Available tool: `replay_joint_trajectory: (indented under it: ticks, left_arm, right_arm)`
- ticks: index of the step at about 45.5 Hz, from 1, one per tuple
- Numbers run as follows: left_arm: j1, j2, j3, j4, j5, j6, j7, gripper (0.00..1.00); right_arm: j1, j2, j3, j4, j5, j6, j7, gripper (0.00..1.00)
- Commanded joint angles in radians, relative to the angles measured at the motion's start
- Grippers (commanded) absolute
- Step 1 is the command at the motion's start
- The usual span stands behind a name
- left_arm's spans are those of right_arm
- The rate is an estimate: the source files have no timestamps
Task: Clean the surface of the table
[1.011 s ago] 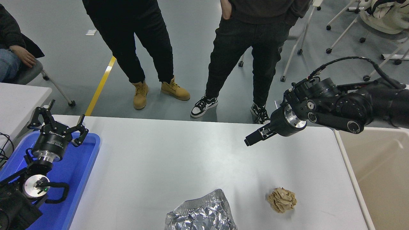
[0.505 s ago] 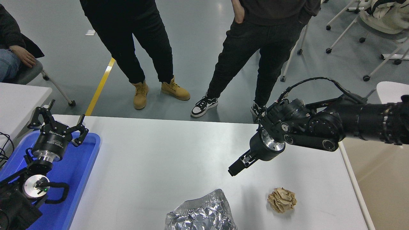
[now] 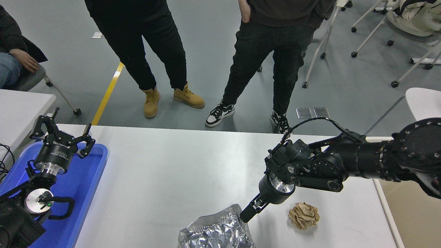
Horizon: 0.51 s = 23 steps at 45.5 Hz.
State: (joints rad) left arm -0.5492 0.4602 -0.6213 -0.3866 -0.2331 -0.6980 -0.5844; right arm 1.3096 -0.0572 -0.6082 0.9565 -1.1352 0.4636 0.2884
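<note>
The white table surface (image 3: 172, 172) fills the lower part of the head view. On it, at the front edge, lies a crumpled sheet of silver foil (image 3: 215, 230), and to its right a crumpled ball of brown paper (image 3: 304, 215). My right gripper (image 3: 246, 215) comes in from the right and points down-left, its fingers shut together, its tip at the foil's upper right edge; whether it touches the foil I cannot tell. My left gripper (image 3: 62, 132) stays parked at the lower left over the blue tray, fingers spread open, holding nothing.
A blue plastic tray (image 3: 86, 193) lies at the table's left end. A beige bin (image 3: 413, 213) stands off the right edge. Two people (image 3: 144, 44) stand at the far side; a third sits at the upper left. A smaller white table (image 3: 20, 110) is at the left.
My right arm has swung down and to the left, from above the table's far right to the foil's upper right edge. The left arm, foil and paper ball have not moved.
</note>
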Motion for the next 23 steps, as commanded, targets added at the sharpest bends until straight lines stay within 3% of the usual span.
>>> replay_joint_trajectory:
  ticks: [1, 23]
  left_arm:
    - [0.0, 0.0, 0.0, 0.0, 0.0, 0.0, 0.0, 1.0]
    - [0.0, 0.0, 0.0, 0.0, 0.0, 0.0, 0.0, 1.0]
  right_arm:
    - [-0.03, 0.025, 0.002, -0.009, -0.003, -0.002, 0.0, 0.99]
    - [-0.151, 0.057, 0.01, -0.11, -0.014, -0.023, 0.0, 0.96]
